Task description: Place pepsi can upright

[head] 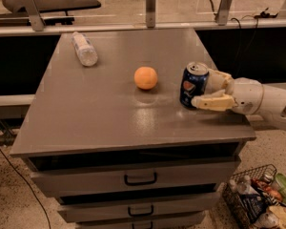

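The gripper (206,88) has its 2 fingers (213,102) open around the can (193,85), which stands slightly tilted on the table (109,118) between the fingertips. Its thin, slick metal probably dents easily, so a gentle mid-height hold suits it. The orange (146,78) sits just beyond the fingertips.

Claw (205,88) around pepsi can (193,85); arm (271,101) cropped at right.
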You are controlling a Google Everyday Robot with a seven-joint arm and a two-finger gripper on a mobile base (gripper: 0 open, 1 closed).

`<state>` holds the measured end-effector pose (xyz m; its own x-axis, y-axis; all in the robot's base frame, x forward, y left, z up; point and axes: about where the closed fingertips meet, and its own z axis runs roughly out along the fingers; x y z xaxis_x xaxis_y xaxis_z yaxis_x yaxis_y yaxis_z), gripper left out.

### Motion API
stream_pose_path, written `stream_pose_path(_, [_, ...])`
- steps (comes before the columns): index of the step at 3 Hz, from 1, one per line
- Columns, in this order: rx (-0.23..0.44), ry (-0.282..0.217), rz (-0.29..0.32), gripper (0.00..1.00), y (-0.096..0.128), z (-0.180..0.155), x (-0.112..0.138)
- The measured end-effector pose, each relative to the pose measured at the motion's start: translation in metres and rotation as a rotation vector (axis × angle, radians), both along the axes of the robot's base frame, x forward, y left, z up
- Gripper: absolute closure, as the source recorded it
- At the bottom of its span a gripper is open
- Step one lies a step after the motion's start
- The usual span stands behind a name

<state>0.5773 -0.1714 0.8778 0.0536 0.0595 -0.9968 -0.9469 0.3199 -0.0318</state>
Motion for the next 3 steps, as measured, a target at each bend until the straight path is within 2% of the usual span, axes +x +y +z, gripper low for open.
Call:
stream_pose_path(1, [-0.025, 0.004, -0.021, 0.0, -0.014, -0.003, -0.004])
stream_pose_path(2, [-0.103, -0.016, -0.042, 0.0, -0.034, 0.005, -0.005])
stream_pose_path(3, [-0.211, -0.059, -0.108, 0.0, -0.078, 0.027, -0.01])
